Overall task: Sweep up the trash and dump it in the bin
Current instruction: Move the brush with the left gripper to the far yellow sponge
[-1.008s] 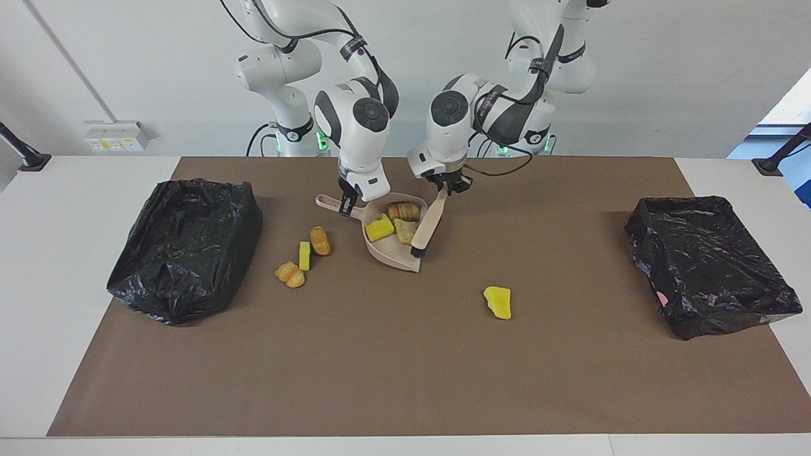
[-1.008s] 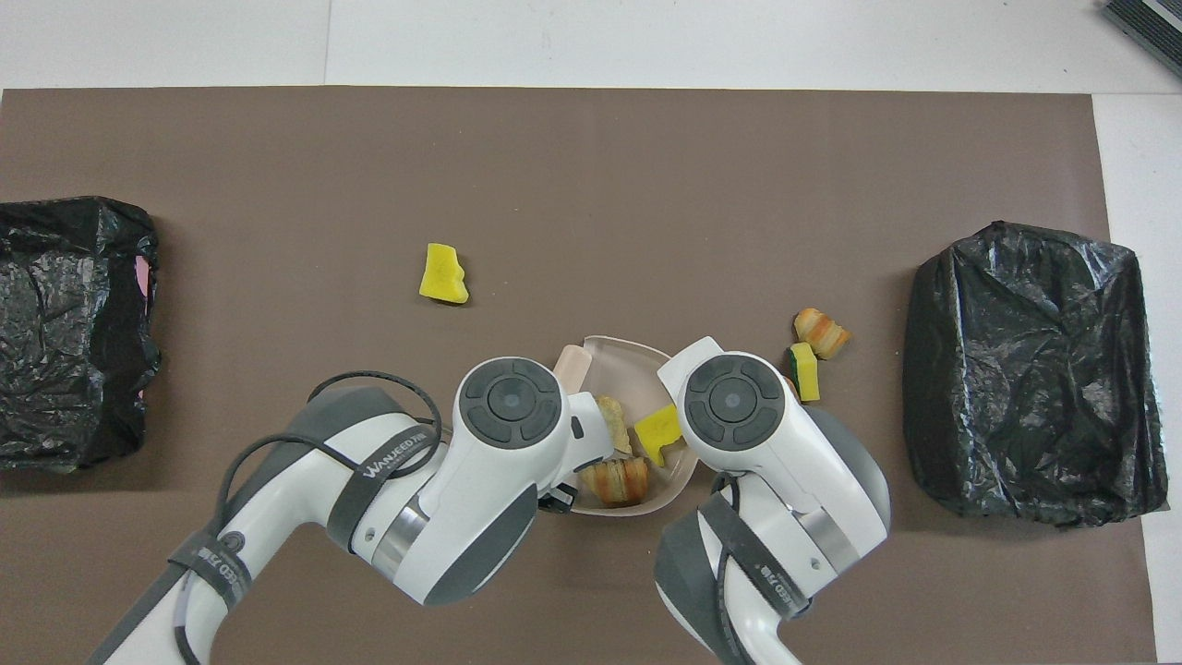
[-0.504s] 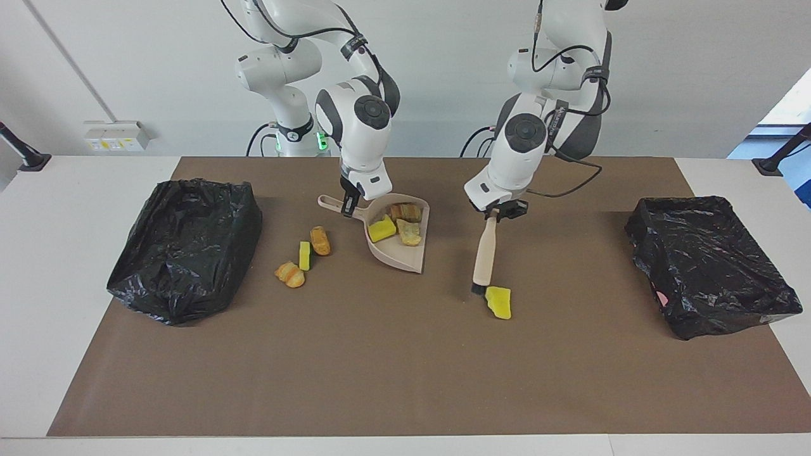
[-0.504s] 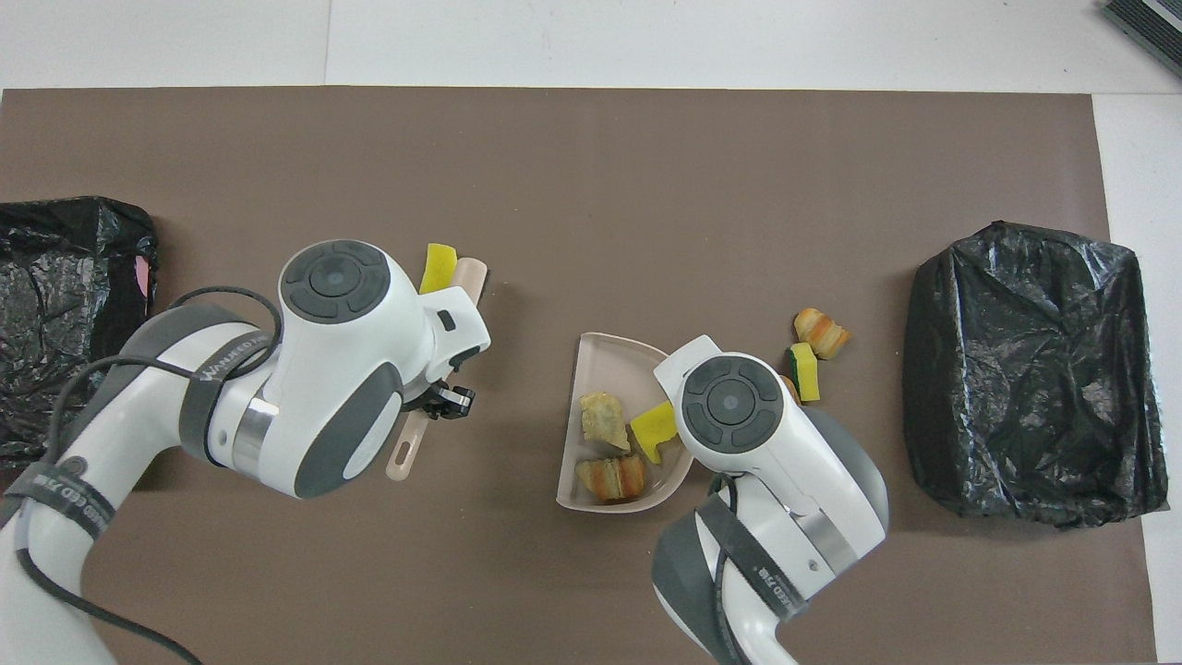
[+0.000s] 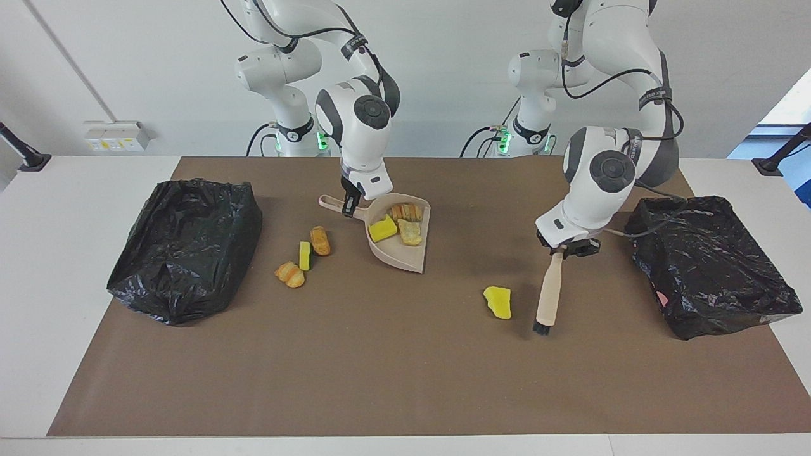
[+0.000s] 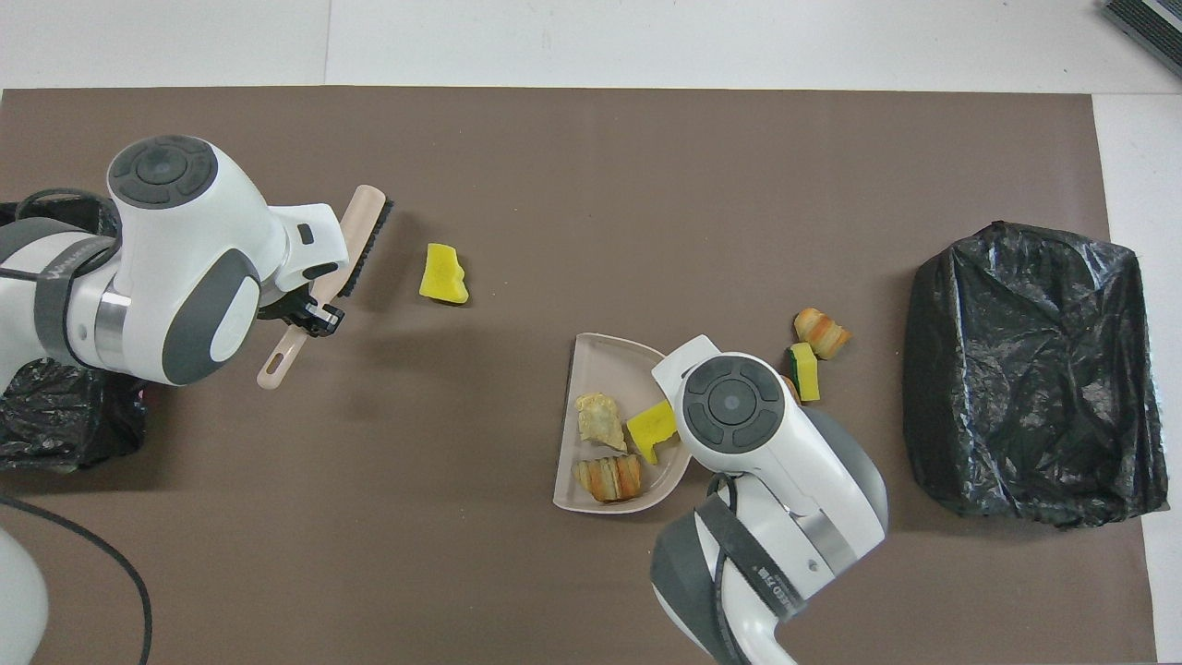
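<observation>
Open brown mat (image 5: pixel 380 367) across the whole bench edge farthest from the robots. Blocked at each end by a black-bagged bin (image 5: pixel 184 247) (image 5: pixel 709 263). Mid-mat, crowded by the dustpan (image 5: pixel 396 244) and three scraps (image 5: pixel 304 256) beside it toward the right arm's end. Clear lane between dustpan and lone yellow sponge piece (image 5: pixel 498 302); hand brush (image 5: pixel 549 297) hanging just beside that piece.

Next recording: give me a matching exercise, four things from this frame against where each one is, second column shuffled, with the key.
Things:
1. brush
2. dustpan
3. lone yellow sponge piece
4. striped bread lump

Places:
A. held at its handle by the right gripper
B. inside the dustpan
C. gripped by the left gripper
D. on the mat beside the brush bristles

Pairs: 1-C, 2-A, 3-D, 4-B
</observation>
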`<act>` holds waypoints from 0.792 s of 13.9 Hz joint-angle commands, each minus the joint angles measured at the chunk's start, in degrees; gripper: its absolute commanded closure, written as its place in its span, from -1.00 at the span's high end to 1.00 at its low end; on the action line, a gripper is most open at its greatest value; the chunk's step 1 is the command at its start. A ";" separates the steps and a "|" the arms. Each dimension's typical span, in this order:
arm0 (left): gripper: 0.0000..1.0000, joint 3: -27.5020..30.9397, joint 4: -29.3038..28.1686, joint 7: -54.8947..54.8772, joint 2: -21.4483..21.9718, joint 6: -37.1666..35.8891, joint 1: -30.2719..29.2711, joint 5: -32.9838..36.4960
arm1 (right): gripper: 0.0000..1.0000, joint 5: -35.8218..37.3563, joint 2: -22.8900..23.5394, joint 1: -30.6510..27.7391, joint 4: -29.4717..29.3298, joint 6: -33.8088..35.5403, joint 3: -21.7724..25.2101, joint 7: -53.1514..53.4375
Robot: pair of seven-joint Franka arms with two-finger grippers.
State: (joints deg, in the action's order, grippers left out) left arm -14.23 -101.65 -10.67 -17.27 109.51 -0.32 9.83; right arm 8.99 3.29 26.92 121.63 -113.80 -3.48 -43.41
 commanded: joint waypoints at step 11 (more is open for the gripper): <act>-1.00 -3.08 -7.84 -9.46 2.15 -1.93 6.02 -4.09 | -1.00 -1.69 -1.71 -1.08 3.00 -0.11 -0.21 -1.32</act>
State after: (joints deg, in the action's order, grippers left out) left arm -17.88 -104.08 -19.48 -19.56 108.07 3.67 8.76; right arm 8.22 3.35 26.60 122.81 -113.80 -3.36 -43.62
